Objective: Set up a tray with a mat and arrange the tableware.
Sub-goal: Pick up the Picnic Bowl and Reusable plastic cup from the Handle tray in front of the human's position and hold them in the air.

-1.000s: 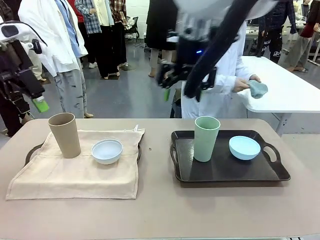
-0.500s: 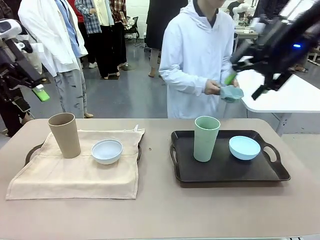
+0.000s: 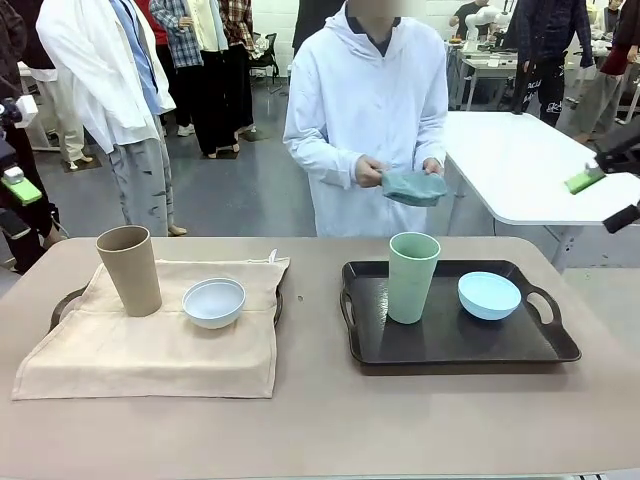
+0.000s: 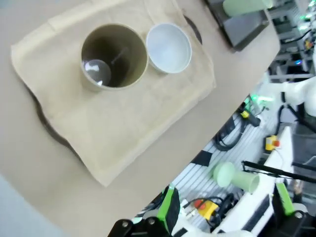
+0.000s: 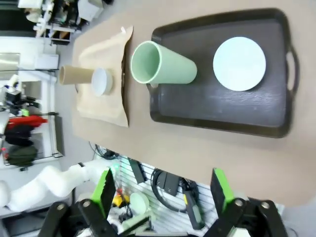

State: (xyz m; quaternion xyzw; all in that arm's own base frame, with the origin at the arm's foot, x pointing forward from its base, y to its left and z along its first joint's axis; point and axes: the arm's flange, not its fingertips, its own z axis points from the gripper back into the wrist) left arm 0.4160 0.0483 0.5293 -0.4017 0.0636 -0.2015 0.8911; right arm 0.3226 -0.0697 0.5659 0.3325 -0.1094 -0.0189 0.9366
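Both arms are pulled back to the sides of the table (image 3: 320, 420), well above it. The left gripper (image 4: 224, 207) is spread wide and has nothing in it; it looks down on the mat from above. The right gripper (image 5: 162, 192) is just as wide and just as empty, its green pads (image 5: 104, 190) far apart over the near edge of the table.

On the left, a beige mat (image 3: 150, 345) is draped over a tray (image 3: 62, 303), whose dark handles poke out at either side. The tan cup (image 3: 130, 270) stands upright on the mat's far left part, and the white bowl (image 3: 213, 302) sits just beside it to the right, not touching.

On the right, a dark tray (image 3: 450, 350) lies bare, with no mat under the ware. The green cup (image 3: 413, 277) stands upright in its left half; the blue bowl (image 3: 489, 295) sits near it on the right.

Across the table, a person (image 3: 370, 110) in a white hooded top holds a folded blue-grey cloth (image 3: 412, 186) in both hands, above the far edge.
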